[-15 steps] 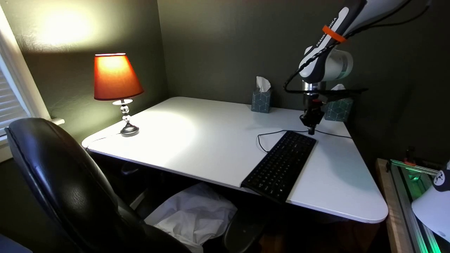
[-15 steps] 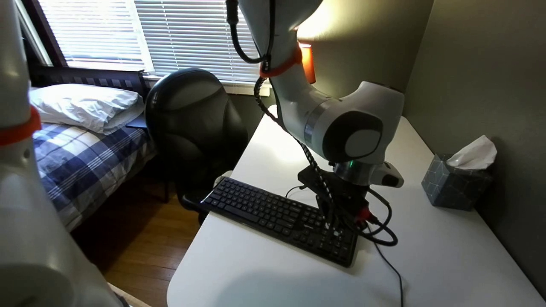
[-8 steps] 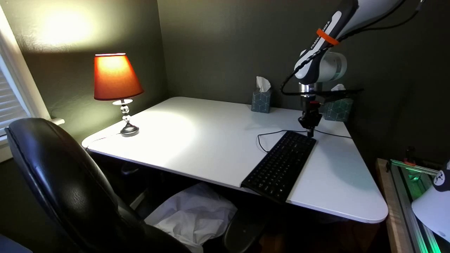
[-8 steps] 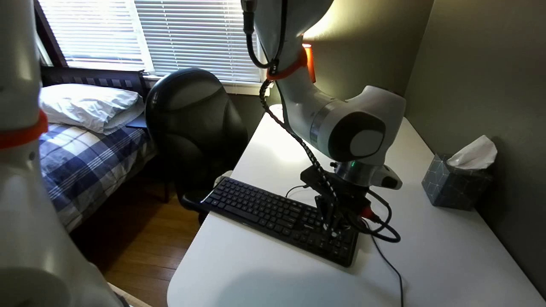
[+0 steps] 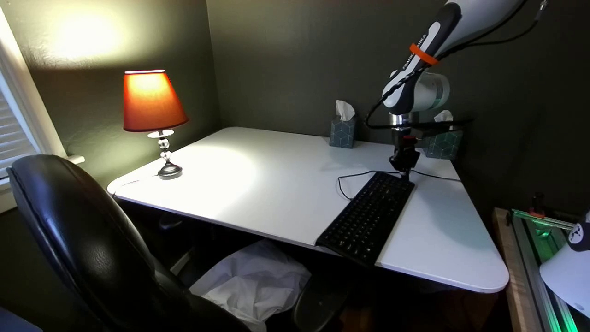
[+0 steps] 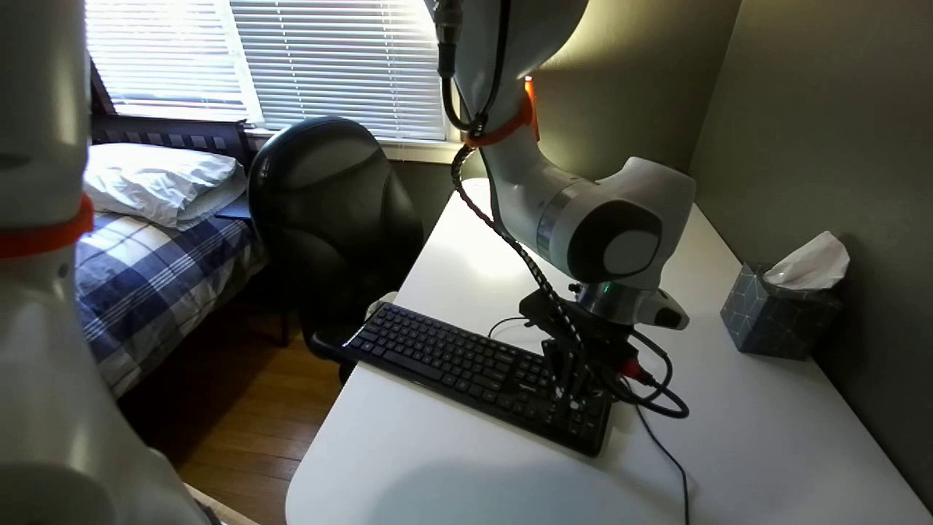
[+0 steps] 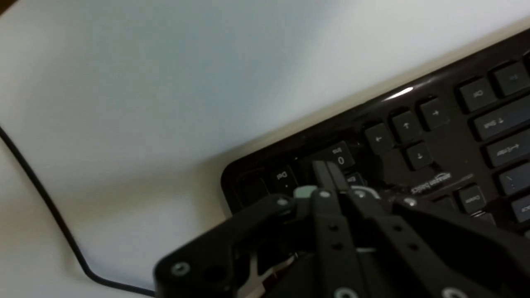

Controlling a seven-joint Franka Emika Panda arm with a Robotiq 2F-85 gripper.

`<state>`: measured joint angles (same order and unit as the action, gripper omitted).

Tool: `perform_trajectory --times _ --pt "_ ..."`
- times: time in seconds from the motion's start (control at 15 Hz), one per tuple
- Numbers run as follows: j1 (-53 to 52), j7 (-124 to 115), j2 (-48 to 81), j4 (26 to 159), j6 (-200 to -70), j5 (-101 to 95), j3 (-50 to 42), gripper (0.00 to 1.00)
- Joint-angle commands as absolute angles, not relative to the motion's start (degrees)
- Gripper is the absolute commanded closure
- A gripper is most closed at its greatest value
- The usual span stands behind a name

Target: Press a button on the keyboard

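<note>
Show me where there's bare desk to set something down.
Widest: the desk between lamp and keyboard. Smaller: beyond the keyboard, up to the desk's rounded corner. Crowded: the keyboard's numpad end, with tool overhead, cable alongside and tissue boxes beyond.

Walls [image 5: 286, 69], dark grey-green, meeting in a corner behind one white desk [image 5: 286, 184] with rounded corners; on it one table lamp [image 5: 155, 121], lit, red-orange shade [image 5: 152, 99], clear-ball stem [image 5: 164, 146], dark round base [image 5: 170, 170], with bright patches of light [image 5: 87, 37] on wall and desktop. One office chair [image 5: 83, 240], black, high-backed, beside the desk. In an exterior view: window [image 6: 244, 58] with white horizontal blinds [image 6: 328, 73], daylight bright behind; bed [image 6: 164, 281] with dark slatted headboard [image 6: 171, 133], blue-and-white plaid cover [image 6: 146, 262] and white pillow [image 6: 160, 179]; floor [image 6: 240, 415] of brown wood boards.
</note>
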<state>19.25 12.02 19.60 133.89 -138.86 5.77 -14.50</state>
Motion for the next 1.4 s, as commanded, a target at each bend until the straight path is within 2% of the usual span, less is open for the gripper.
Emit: perform_trajectory --times 0.0,1.33 --pt "20.7 13.9 20.9 132.3 -137.2 7.3 -13.2 1.0" --pt "22.0 16.9 23.8 127.9 -132.1 7.5 -11.5 1.0"
